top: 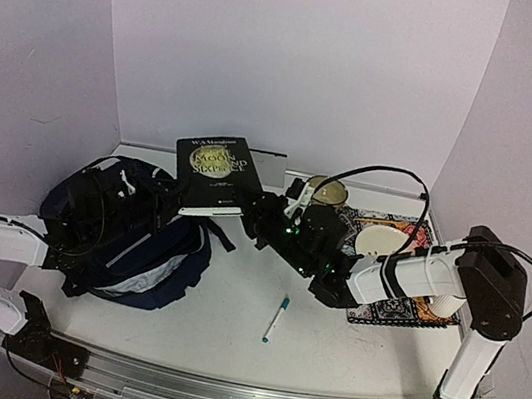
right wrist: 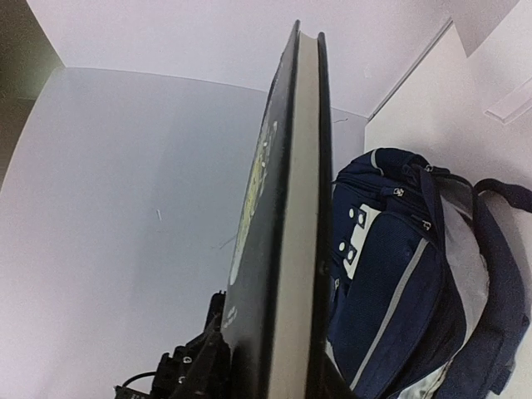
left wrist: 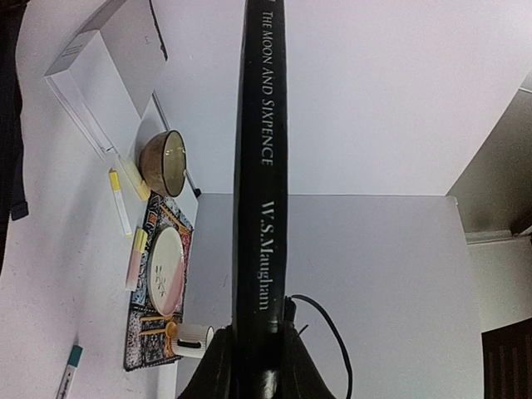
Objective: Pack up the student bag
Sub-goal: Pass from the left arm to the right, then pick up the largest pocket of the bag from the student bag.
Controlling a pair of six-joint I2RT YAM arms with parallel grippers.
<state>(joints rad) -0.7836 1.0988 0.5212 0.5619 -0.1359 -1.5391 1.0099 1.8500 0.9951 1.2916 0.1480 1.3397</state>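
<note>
Far left, the white left arm reaches over the large dark navy fabric backpack (top: 123,238). The backpack has grey stripes and lies slumped on the left part of the white table (top: 231,295), with black straps splayed and a pale grey panel showing.

Just right of the backpack and above it, a black hardcover book (top: 218,167) is held upright off the table, its front cover facing the top camera. The left gripper (left wrist: 259,332) is clamped on the book's spine, and in the left wrist view the title runs up from between its fingers. The right gripper (right wrist: 270,357) is on the opposite side, fingers pressed to both covers, clenched on the page edge. In the right wrist view the backpack sits just beyond the book.

A flat white box (top: 271,168) is at the back wall, behind the book. A white pen with a teal cap (top: 274,319) lies alone on bare table, front centre. Next comes a brown round bowl (top: 326,191), near the back and partly hidden by the right arm.

On the right, a dark patterned rectangular mat (top: 401,307) carries a cream round plate (top: 381,241). A yellow highlighter (left wrist: 120,199) and a pink highlighter (left wrist: 135,258) lie beside the mat.
</note>
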